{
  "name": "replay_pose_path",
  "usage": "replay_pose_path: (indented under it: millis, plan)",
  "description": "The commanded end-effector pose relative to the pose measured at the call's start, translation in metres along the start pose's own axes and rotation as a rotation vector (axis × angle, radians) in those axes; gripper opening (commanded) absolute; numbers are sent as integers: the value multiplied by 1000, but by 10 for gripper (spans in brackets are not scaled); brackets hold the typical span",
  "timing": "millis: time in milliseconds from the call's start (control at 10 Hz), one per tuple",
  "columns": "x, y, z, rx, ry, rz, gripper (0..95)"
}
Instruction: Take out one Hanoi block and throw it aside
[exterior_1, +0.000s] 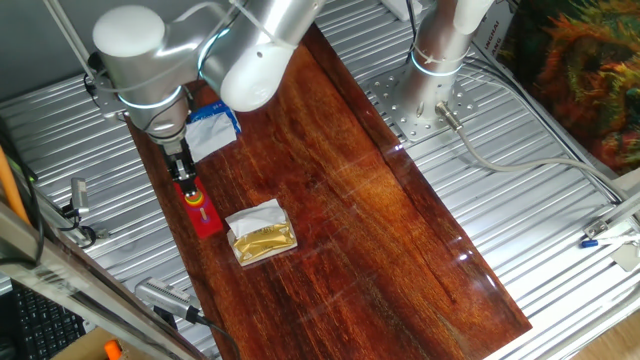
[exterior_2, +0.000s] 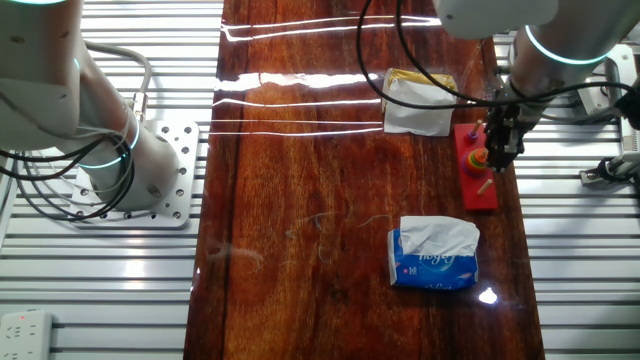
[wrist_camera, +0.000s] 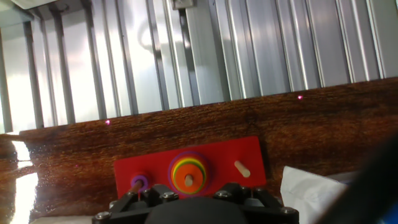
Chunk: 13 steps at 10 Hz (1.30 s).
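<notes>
Hanoi block (wrist_camera: 188, 180) tops the stack, seen best in hand view

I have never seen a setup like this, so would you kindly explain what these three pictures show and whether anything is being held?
This is a silver robot arm working over a dark wooden table. Two pictures come from fixed cameras on different sides; the third looks down from the arm's own hand. Its grasping tool hangs over a red Hanoi base with pegs. The middle peg carries a stack of coloured rings topped by the small orange Hanoi block; another peg holds a purple ring; the third is bare. A gold packet and a blue tissue pack also lie there. Nothing is being held.
</notes>
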<state>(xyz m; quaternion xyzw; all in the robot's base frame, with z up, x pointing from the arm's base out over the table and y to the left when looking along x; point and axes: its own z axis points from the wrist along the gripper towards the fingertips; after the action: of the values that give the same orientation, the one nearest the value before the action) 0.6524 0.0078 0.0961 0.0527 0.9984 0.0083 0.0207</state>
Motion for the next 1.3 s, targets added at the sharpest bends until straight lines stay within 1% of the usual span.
replay_pose_path:
  millis: [100,800,1200,1300]
  plan:
    - [0,0,0,3,0,-13,570]
    - [0,0,0,2,2,-6,570]
    - [0,0,0,-12,4,-24,570]
    - [0,0,0,-12,4,-19,190]
